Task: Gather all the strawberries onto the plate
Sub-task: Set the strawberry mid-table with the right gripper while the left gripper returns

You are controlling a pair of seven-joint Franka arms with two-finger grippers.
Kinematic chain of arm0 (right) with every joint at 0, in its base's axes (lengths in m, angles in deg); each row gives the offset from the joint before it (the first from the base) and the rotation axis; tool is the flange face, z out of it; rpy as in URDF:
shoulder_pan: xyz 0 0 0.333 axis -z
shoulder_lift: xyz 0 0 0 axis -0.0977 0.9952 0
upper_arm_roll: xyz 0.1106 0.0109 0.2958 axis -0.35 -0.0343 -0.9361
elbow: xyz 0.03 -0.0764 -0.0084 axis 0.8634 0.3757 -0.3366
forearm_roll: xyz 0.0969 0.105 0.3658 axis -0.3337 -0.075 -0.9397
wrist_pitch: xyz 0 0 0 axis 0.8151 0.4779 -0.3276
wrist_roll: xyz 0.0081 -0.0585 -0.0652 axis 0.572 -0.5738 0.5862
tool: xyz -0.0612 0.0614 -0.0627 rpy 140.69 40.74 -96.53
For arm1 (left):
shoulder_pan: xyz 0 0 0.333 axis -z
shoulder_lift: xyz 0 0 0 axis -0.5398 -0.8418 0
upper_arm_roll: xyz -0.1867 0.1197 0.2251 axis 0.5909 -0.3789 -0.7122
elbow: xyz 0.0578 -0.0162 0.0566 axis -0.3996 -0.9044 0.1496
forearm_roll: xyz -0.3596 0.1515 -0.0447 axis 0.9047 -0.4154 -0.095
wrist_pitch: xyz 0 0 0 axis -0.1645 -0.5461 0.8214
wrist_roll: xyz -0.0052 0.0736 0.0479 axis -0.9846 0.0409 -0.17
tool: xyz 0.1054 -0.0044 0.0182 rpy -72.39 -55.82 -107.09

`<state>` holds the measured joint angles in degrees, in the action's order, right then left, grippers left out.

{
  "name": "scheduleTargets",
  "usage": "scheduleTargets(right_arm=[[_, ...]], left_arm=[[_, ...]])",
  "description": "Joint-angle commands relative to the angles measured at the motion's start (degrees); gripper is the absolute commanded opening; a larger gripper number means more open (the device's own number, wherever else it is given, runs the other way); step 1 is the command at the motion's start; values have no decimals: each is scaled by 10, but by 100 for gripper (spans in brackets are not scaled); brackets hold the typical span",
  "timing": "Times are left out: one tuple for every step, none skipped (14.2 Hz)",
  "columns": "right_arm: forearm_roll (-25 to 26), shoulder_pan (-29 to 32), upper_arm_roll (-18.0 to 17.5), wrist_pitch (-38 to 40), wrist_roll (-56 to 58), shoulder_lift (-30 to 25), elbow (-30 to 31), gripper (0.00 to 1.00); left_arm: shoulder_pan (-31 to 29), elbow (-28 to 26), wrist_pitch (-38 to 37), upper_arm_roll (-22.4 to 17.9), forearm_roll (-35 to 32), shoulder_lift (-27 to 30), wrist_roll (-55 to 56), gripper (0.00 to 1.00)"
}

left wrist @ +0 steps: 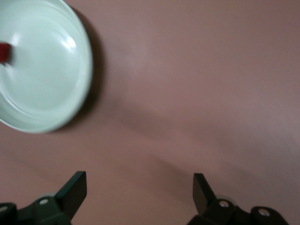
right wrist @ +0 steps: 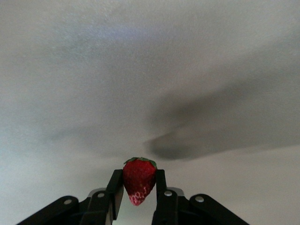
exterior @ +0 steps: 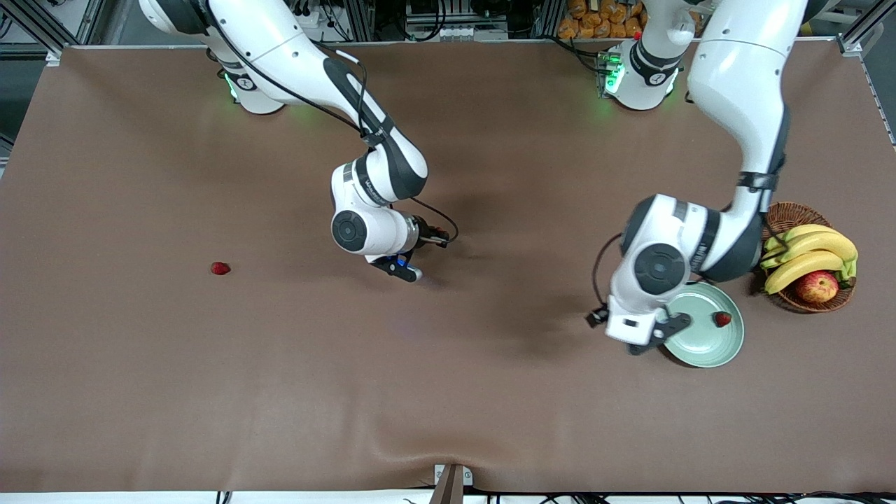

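My right gripper (right wrist: 138, 175) is shut on a dark-red strawberry (right wrist: 139, 183) with green leaves, held above the bare brown table; in the front view this gripper (exterior: 438, 238) is over the table's middle. A second strawberry (exterior: 220, 268) lies on the table toward the right arm's end. A third strawberry (exterior: 722, 319) lies in the pale mint-green plate (exterior: 703, 346), and it also shows at the edge of the left wrist view (left wrist: 3, 52). My left gripper (left wrist: 140, 187) is open and empty over bare table beside the plate (left wrist: 47, 89); in the front view this gripper (exterior: 633, 334) is at the plate's rim.
A brown wicker basket (exterior: 789, 211) with bananas (exterior: 805, 255) and a red-yellow apple (exterior: 816, 285) stands beside the plate, toward the left arm's end. The brown table cover (exterior: 448, 392) has a crease near its front edge.
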<state>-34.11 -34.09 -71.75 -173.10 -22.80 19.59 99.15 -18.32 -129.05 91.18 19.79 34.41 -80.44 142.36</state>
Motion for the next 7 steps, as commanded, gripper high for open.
scheduleTargets(right_arm=[[-14,-9,6,-4,-5,18,-15,14],[-14,-9,6,-5,-5,18,-15,39],[-13,-9,6,-5,-5,18,-15,81],[-13,-7,6,-5,-5,17,-15,98],[-13,-2,6,-5,-5,13,-15,100],[-12,2,8,-3,-4,9,-16,100],[-12,14,10,4,-3,-1,-19,100]], left_arm=[[-13,-8,-5,37,-5,7,2,100],[-14,-8,-5,45,1,6,1,100],[-11,-8,-5,49,9,6,0,100],[-8,-8,-5,55,14,6,0,100],[-6,-6,-5,68,14,4,0,100],[-6,-6,-4,81,14,2,2,100],[-5,-6,-3,89,14,0,3,100]])
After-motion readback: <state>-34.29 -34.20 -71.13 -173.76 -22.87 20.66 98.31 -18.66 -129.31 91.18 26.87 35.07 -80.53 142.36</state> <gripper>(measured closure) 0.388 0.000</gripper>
